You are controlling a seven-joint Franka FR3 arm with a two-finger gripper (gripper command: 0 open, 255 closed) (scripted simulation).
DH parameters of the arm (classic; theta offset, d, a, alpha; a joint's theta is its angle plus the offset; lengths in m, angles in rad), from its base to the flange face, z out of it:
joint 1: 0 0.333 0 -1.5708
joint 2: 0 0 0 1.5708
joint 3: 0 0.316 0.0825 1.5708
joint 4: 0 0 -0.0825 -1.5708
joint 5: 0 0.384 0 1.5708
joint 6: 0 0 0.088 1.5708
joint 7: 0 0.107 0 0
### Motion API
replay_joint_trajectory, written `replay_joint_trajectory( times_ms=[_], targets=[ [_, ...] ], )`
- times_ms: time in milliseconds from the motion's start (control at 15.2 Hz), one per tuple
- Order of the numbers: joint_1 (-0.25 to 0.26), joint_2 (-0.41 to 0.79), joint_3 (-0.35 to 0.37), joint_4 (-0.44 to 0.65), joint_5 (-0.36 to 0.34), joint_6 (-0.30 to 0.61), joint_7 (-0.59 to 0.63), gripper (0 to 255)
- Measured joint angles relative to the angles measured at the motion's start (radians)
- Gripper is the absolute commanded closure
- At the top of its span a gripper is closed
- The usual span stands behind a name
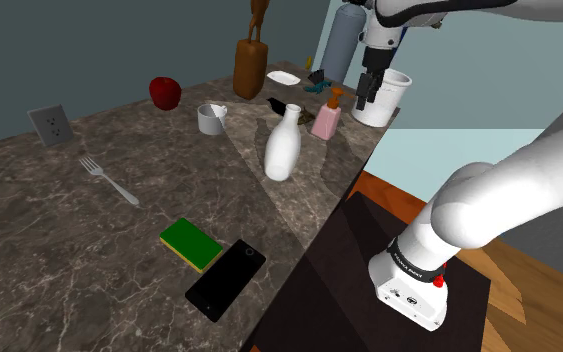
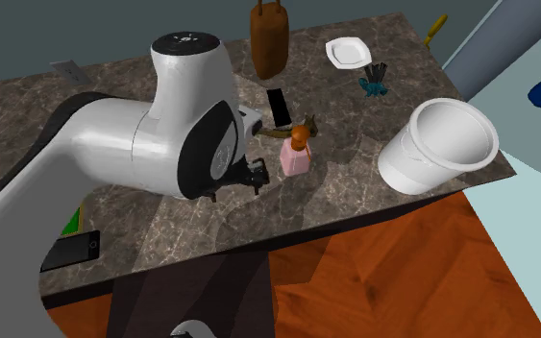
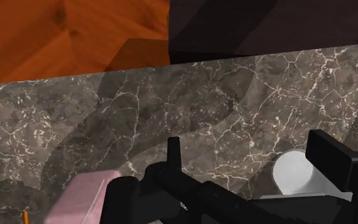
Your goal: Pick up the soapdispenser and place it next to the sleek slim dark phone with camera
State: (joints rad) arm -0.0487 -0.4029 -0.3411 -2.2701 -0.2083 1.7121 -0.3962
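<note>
**Approach to the grasp.** The end effector (image 1: 366,90) hangs over the far end of the marble worktop (image 1: 59,230), between the soap dispenser (image 1: 325,120) and a white vase (image 1: 391,100). Its fingers stand apart and clasp nothing. The soap dispenser, a pink bottle with an orange pump, stands upright near the worktop's edge, untouched, with the white vase (image 1: 282,148) close by. In the wrist view the pink body (image 3: 85,197) lies outside the gap between the fingers, so the hand is probably not yet lined up for a grasp and must shift towards the bottle. The dark phone (image 1: 226,278) lies flat at the worktop's near end, just beside a green sponge (image 1: 191,244) and well apart from the dispenser. The carry therefore runs along the worktop, and a high lift would likely keep the bottle clear of the tall vase.
</note>
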Motion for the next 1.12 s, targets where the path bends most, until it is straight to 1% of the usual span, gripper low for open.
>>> replay_joint_trajectory(
  times_ms=[330,594,858,1056,1122],
  targets=[
    [-0.008,0.17,-0.077,0.123,0.019,0.07,-0.112,0],
    [-0.021,0.322,-0.127,0.243,0.065,0.113,-0.21,0],
    [-0.052,0.486,-0.162,0.388,0.137,0.136,-0.315,0],
    [-0.09,0.609,-0.174,0.518,0.198,0.129,-0.389,0],
    [-0.102,0.642,-0.175,0.541,0.214,0.138,-0.408,0]
  ],
)
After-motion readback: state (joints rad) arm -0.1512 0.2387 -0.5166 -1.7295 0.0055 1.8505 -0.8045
